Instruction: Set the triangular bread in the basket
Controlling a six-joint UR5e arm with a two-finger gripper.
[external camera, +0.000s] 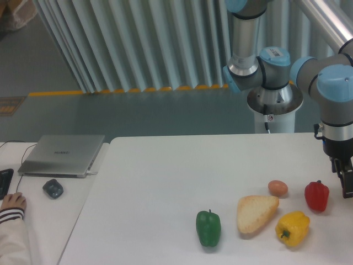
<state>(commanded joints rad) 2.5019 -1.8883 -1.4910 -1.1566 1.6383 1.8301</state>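
Camera crops the end effector (347, 185) at right.

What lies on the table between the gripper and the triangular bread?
In the camera view, the red bell pepper stands between the gripper and the triangular bread. The small brown egg lies just above that line, near the bread.

laptop (62, 155) lid logo, too small to read
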